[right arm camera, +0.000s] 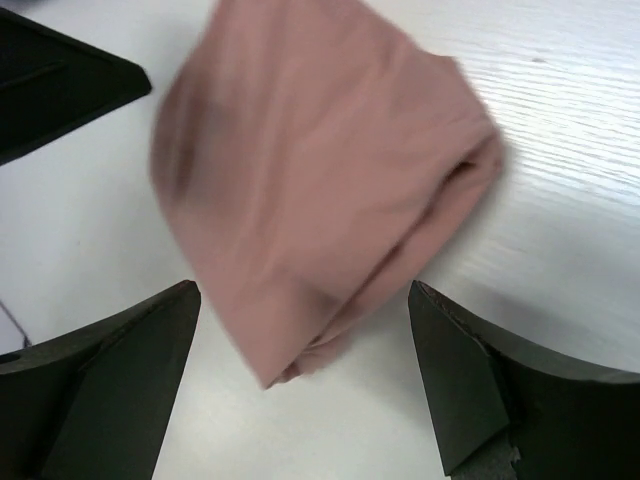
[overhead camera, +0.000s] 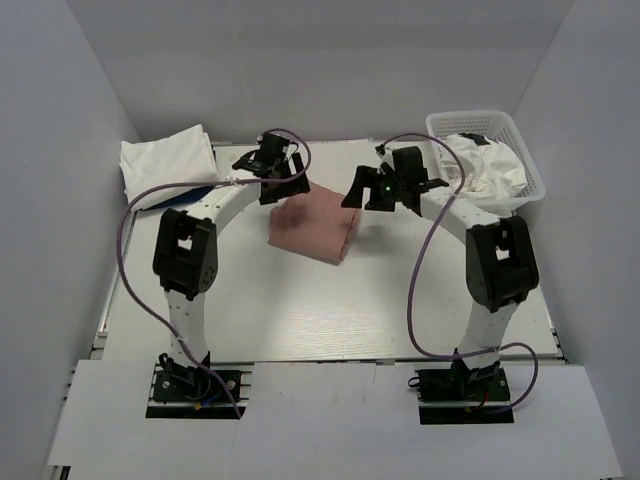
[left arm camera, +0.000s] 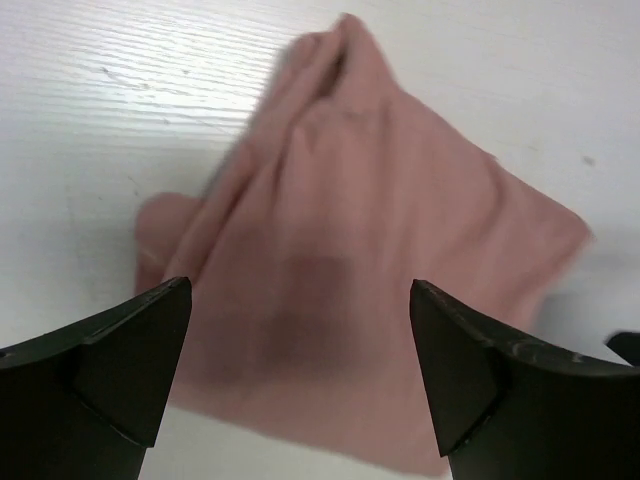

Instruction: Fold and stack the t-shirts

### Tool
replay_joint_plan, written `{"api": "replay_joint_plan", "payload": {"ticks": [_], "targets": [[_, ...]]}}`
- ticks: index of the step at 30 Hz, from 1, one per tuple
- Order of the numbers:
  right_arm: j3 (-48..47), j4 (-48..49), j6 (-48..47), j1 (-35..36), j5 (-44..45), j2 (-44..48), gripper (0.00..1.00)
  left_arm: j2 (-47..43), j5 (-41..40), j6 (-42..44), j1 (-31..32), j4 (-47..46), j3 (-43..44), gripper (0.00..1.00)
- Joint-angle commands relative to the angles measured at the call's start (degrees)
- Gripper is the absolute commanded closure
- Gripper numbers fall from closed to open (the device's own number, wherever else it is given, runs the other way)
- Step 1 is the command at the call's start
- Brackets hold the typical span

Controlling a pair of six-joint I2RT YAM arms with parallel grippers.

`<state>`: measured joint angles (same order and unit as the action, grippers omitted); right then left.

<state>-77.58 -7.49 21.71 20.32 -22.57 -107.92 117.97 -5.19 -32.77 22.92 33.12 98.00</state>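
A dusty-pink t-shirt lies folded into a small square on the table, a little behind the middle. My left gripper hovers over its back left edge, and my right gripper over its back right corner. In the left wrist view the pink t-shirt lies flat below the open left gripper, nothing pinched. In the right wrist view a folded corner of the pink t-shirt lies below the open right gripper. Folded white t-shirts sit stacked at the back left, with a blue one showing beneath.
A white mesh basket stands at the back right with crumpled white cloth in it. Grey walls close in the table on the left, back and right. Purple cables loop off both arms.
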Motion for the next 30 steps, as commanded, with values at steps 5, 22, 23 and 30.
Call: {"api": "replay_joint_plan", "payload": {"ticks": [5,22,23,30], "targets": [[8.3,11.3,2.2,4.3,-10.2,6.1,0.1,-6.6,15.6,6.1,1.7,-9.5,-7.8,0.0],[24.9,10.6,2.5,9.5,-6.3,4.9,0.1,-16.6,18.2,6.3,3.1,-5.6,-31.0,0.0],[24.8,9.0,1.8,10.0,-5.4,5.6,0.1,-18.6,19.3,6.3,3.1,-6.7,-32.5,0.0],[26.9,2.5,-1.9,12.6,-0.2,21.1,0.1,-36.7,11.9,1.6,5.8,-4.7,-40.3,0.0]]}}
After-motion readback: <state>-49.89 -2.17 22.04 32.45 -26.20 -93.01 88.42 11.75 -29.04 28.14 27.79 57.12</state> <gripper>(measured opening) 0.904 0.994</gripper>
